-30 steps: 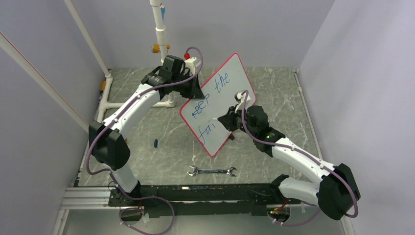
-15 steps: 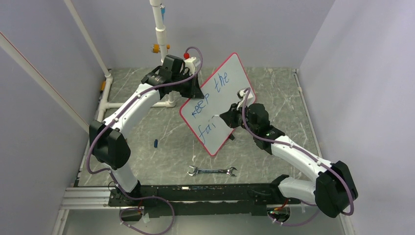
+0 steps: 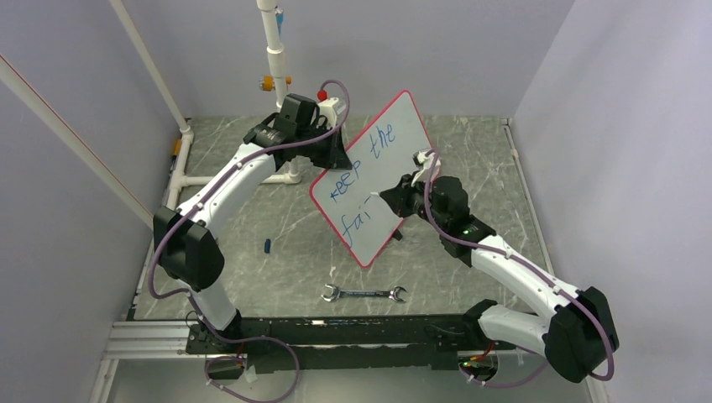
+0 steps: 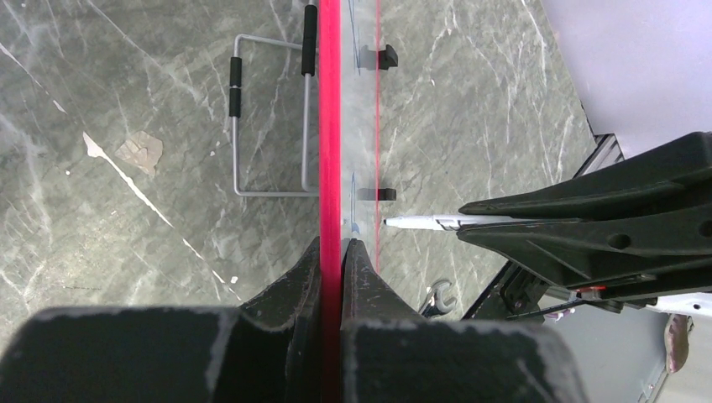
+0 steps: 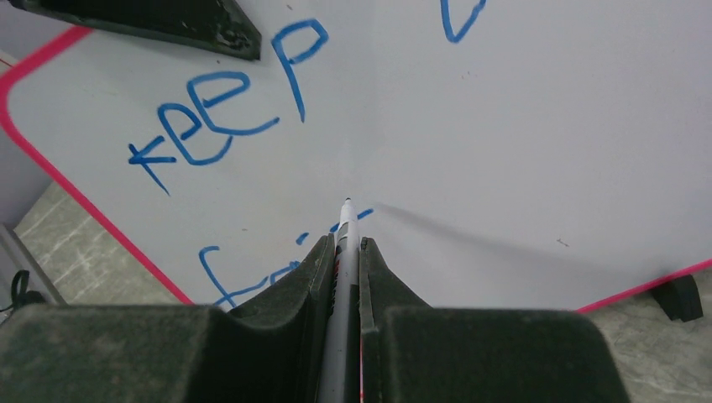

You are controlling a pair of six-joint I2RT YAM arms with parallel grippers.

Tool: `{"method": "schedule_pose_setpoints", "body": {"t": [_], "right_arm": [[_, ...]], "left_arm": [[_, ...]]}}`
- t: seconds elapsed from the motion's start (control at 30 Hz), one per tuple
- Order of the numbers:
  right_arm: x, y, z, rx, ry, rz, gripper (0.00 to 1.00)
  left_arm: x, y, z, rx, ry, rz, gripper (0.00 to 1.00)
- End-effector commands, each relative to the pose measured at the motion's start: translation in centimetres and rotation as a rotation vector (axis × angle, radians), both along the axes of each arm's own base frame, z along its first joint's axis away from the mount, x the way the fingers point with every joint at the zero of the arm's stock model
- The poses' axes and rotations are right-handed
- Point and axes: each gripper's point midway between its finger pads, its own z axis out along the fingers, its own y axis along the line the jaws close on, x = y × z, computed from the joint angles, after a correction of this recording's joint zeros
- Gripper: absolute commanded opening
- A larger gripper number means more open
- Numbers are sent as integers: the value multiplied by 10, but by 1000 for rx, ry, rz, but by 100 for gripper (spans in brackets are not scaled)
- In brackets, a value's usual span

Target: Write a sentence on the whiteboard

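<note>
STEP writing after "fai" | CHANGE right gripper (image 3: 393, 198) has moved up-right along the line since a second ago; sentence (image 3: 359, 175) reads "keep the fai", unfinished | JAWS right pinching marker (image 5: 345, 220); left gripper (image 4: 332, 248) pinching whiteboard (image 3: 401, 134) rim, board tilted on tabletop (image 3: 479, 151)

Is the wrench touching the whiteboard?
No, the wrench lies flat on the table, apart from the whiteboard and its lower corner.

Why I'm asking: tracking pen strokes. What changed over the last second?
The right gripper, shut on the white marker, shifted slightly up and rightward in the top view, across the large red-rimmed whiteboard, past the blue handwritten "fai". The left gripper kept its clamp on the board's edge. The board and the silver wrench stayed put.
</note>
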Motion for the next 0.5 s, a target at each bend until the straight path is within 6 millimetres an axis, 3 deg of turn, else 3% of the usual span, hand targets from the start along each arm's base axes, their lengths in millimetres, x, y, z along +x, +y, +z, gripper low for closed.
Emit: {"method": "schedule_pose_setpoints", "body": {"t": [0.0,0.47], "right_arm": [[4,8,45,77,-88,23,0],[17,22,29,65,-42,49,0]], "left_arm": [[10,12,-23,145,-64,-11,0],[9,12,-23,152,-69,-12,0]]}}
